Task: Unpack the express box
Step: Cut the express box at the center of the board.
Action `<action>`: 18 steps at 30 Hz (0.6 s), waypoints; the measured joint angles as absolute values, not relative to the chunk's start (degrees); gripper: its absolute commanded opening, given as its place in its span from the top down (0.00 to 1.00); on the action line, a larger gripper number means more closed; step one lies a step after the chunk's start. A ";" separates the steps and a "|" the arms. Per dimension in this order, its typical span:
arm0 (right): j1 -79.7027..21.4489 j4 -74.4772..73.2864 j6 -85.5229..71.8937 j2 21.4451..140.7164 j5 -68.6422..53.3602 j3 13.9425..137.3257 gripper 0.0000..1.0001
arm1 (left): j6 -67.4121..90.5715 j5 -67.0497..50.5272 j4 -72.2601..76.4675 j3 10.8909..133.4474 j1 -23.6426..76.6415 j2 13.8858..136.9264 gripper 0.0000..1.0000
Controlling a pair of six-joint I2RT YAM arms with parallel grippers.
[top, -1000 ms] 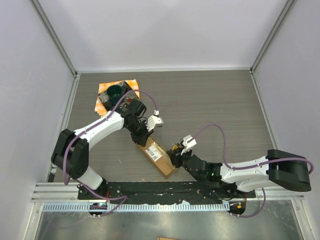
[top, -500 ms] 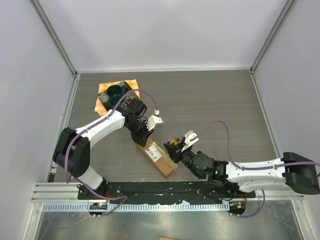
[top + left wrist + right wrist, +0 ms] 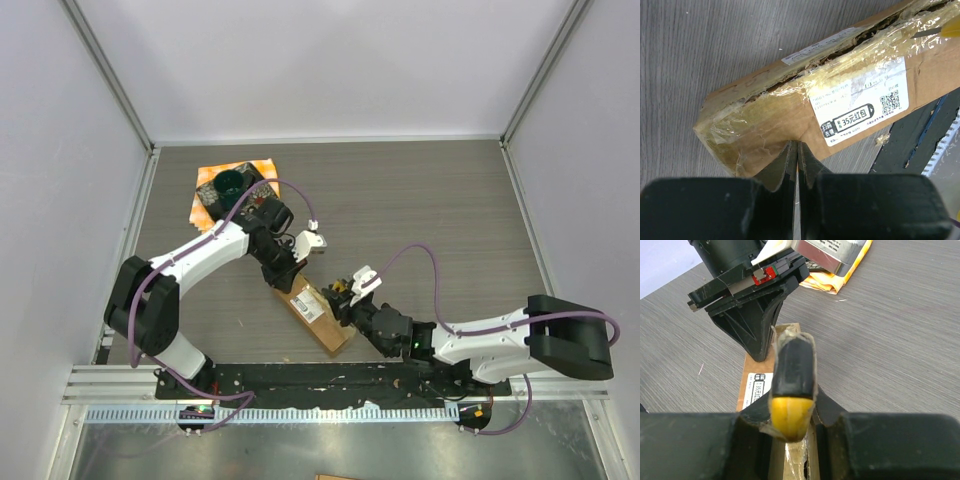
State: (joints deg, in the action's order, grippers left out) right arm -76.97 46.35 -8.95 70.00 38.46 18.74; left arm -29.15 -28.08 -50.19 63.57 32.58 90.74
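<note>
The express box (image 3: 316, 313), brown cardboard with a white label and shiny tape, lies slanted on the table near the arm bases. Its taped seam (image 3: 840, 50) looks split along the top. My left gripper (image 3: 285, 276) is shut, its tips (image 3: 796, 146) pressing down on the box's far end with nothing between them. My right gripper (image 3: 339, 300) is shut on a black and yellow cutter (image 3: 793, 385), held over the box's seam (image 3: 802, 460). The cutter's yellow tip (image 3: 941, 32) shows at the seam in the left wrist view. The left gripper (image 3: 759, 335) stands just beyond the cutter.
A dark dish on an orange cloth (image 3: 232, 185) sits at the back left, close behind the left wrist. The black base rail (image 3: 300, 378) runs just past the box's near end. Grey walls enclose the table on three sides.
My right gripper with the cutter has slid a little leftward along the box toward the left gripper. The left arm and the box have stayed put.
</note>
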 measured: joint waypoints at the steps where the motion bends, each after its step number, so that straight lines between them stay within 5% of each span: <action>1: -76.90 46.94 -8.73 70.26 38.46 18.74 0.99 | -29.15 -28.08 -50.17 63.57 32.58 90.72 0.92; 18: -75.88 51.05 -7.25 73.56 37.69 16.91 0.99 | -28.95 -28.12 -50.09 63.51 32.56 90.70 0.92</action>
